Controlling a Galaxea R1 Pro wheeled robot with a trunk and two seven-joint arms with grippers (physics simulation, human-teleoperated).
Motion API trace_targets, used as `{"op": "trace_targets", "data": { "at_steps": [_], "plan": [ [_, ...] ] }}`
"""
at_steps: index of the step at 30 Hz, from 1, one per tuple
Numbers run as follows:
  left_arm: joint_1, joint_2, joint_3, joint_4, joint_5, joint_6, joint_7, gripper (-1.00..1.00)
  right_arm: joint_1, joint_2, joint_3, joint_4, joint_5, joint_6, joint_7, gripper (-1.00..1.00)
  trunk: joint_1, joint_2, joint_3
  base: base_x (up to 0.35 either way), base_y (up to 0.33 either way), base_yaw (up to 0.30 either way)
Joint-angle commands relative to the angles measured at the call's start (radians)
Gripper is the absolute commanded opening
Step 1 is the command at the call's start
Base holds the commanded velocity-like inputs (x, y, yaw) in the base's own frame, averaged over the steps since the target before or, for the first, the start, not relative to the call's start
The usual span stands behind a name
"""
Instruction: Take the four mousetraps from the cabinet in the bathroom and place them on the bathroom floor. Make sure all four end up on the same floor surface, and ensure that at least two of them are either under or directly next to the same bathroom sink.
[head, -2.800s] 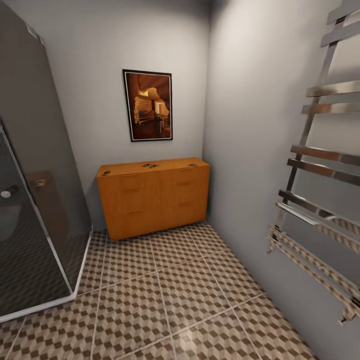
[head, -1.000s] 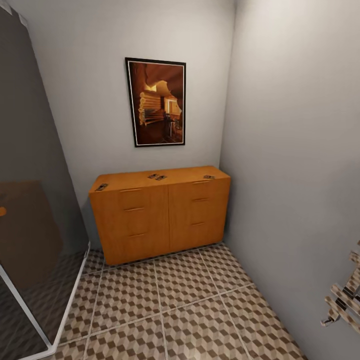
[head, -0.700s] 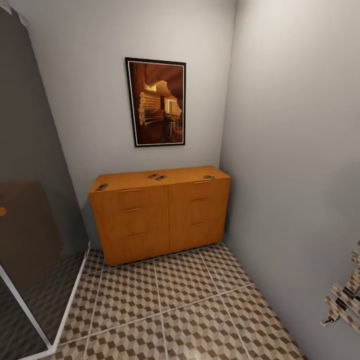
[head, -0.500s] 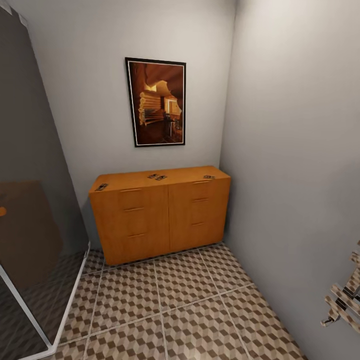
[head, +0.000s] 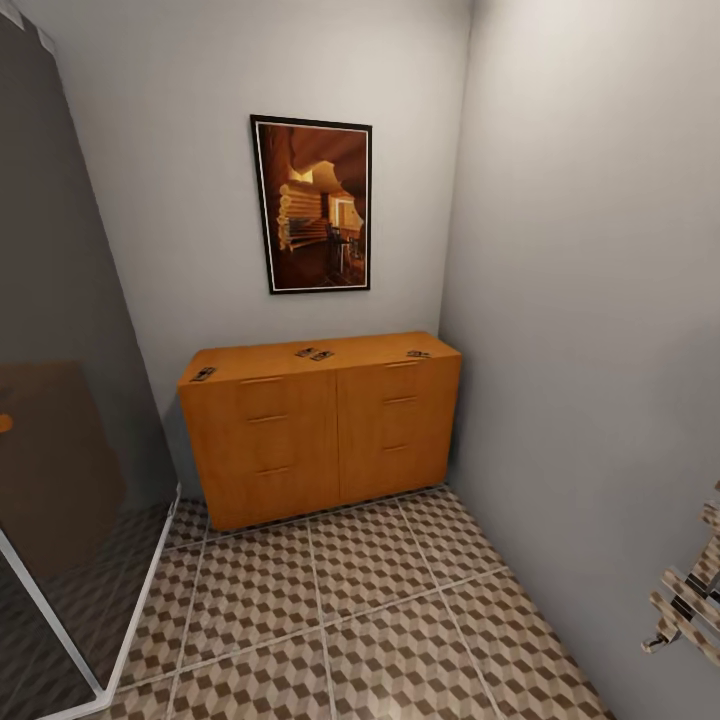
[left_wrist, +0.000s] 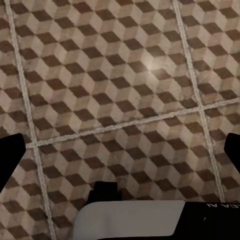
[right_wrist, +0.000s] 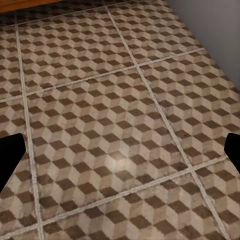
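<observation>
So the orange-brown cabinet (head: 320, 425) is sitting flush in the far corner, its right end tight against the grey side wall (head: 590, 330) and its back against the wall under a framed picture (head: 312, 204). All four mousetraps are lying on the cabinet top: one mousetrap at the left front corner (head: 203, 374), right by the edge, a pair of mousetraps near the middle (head: 314, 353) just beside each other, and one mousetrap by the right end (head: 418, 353) near the front edge. They're tiny from here, so I can't really make out which way they're facing.

The cube-pattern bathroom floor (head: 330, 610) is giving a decent open lane straight up to the cabinet front. A dark glass shower enclosure (head: 60, 420) is hemming it in on the left, and a chrome towel rail end (head: 690, 600) is poking in at the lower right.

The left gripper (left_wrist: 120, 145) and right gripper (right_wrist: 120, 150) are both hanging over bare tile with jaws spread wide, only the dark tips showing at the frame edges, nothing between them.
</observation>
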Motion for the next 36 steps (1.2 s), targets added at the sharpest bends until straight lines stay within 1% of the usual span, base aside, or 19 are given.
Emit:
{"op": "trace_targets", "data": {
  "at_steps": [1,6,13,23,36],
  "plan": [
    [0.000,0.000,0.000,0.000,0.005,-0.002,0.000,1.00,0.000,0.000,0.000,0.000,0.000,-0.002,-0.003,1.00,0.000,0.000,-0.001,0.000,0.000,0.000],
    [0.000,-0.001,0.000,0.000,0.005,-0.002,0.000,1.00,0.000,0.000,0.000,0.001,0.000,-0.002,-0.003,1.00,0.000,0.000,-0.001,0.000,-0.031,0.000],
    [0.000,-0.001,0.000,0.000,0.005,-0.002,0.000,1.00,0.000,0.002,0.000,0.029,0.000,-0.004,-0.002,1.00,0.000,0.000,-0.001,0.000,-0.097,0.000],
    [0.000,-0.001,0.000,0.000,0.005,-0.002,0.000,1.00,0.000,0.002,0.000,0.033,0.000,-0.004,-0.002,1.00,0.000,0.000,-0.001,0.002,-0.015,0.000],
    [0.000,-0.001,0.001,0.000,0.005,-0.002,0.000,1.00,0.000,0.002,0.000,0.034,0.000,-0.004,-0.002,1.00,0.000,0.000,-0.001,0.076,0.000,0.000]
  ]
}}
